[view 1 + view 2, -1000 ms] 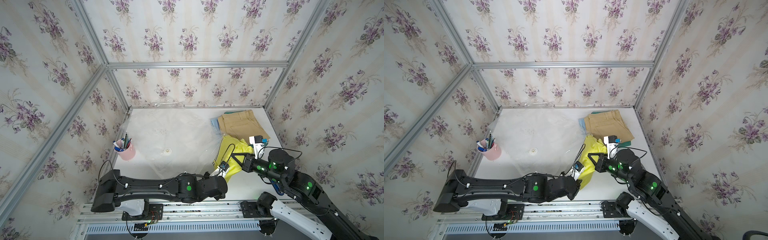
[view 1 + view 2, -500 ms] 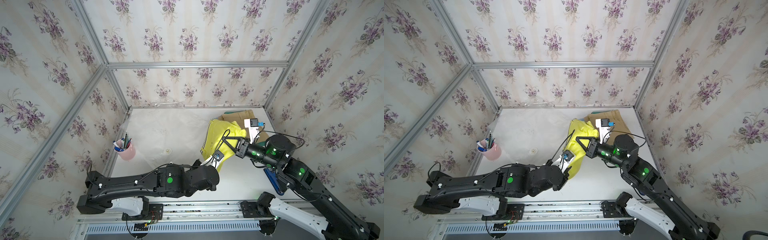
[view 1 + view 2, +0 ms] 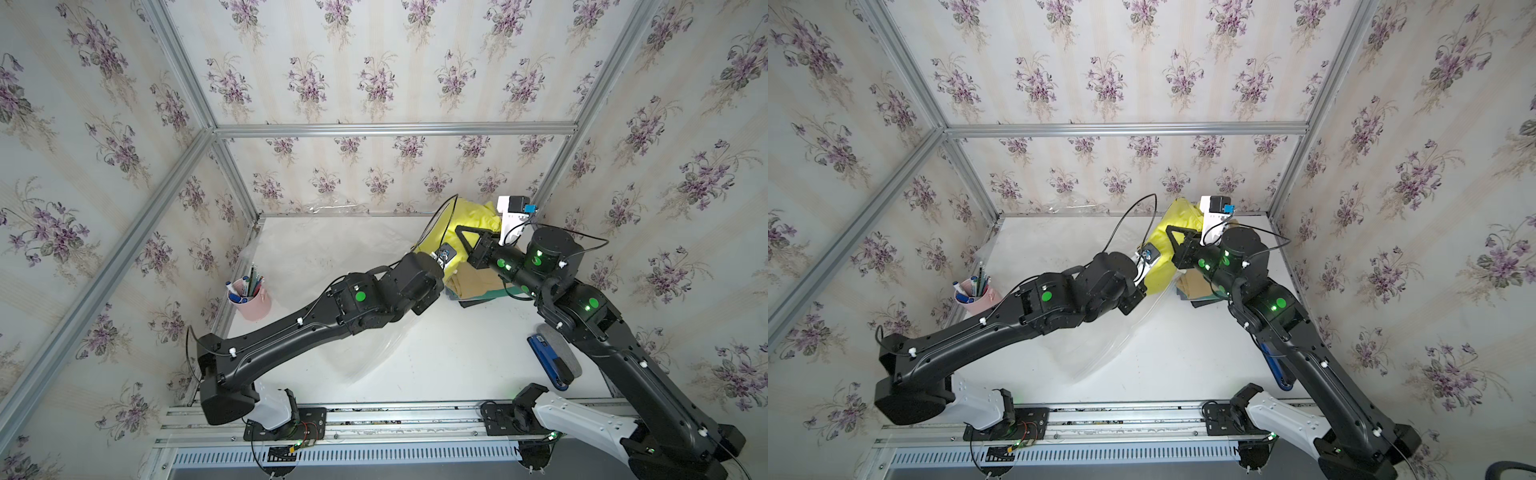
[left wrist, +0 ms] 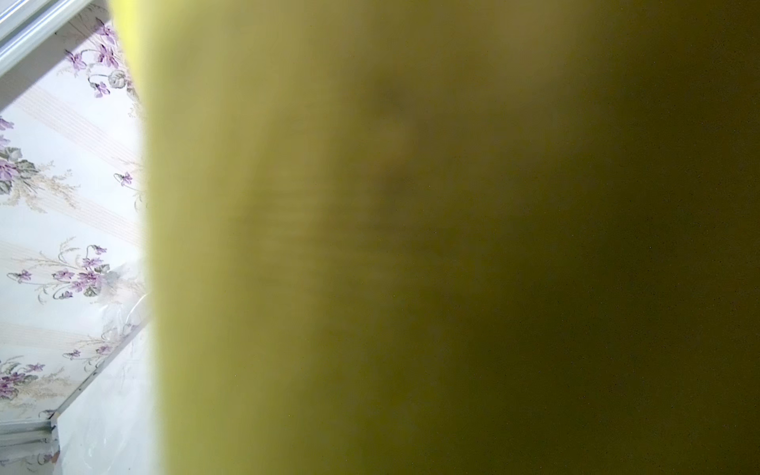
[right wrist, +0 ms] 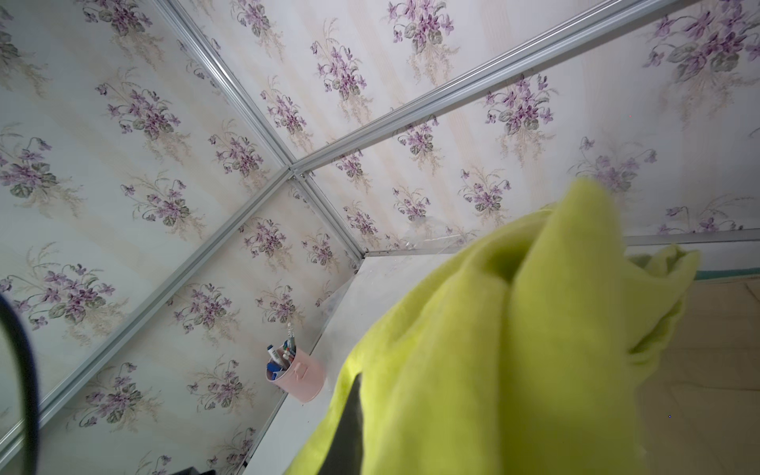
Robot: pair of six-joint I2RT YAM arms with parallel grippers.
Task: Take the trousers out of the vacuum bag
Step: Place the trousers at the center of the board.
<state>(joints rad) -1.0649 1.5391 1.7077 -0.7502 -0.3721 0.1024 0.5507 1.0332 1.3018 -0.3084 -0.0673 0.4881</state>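
Yellow trousers (image 3: 469, 216) are out of the vacuum bag (image 3: 316, 253), hanging in the air btwn both arms at the far right of the table (image 3: 436, 365), just over the stack of folded trousers (image 3: 478, 282) (tan on top, green + dark edges under). Right gripper (image 3: 462, 232) is pinched tight on a bunched upper fold. Left gripper (image 3: 1148, 272) is closed on the lower edge, jaws buried in cloth that fills the left wrist view. Bag lies clear + crinkly across left/centre of table, near edge curled up under left arm. Pink cup (image 3: 253, 301) w/ pens sits by left wall; blue tool (image 3: 548, 361) at front right.
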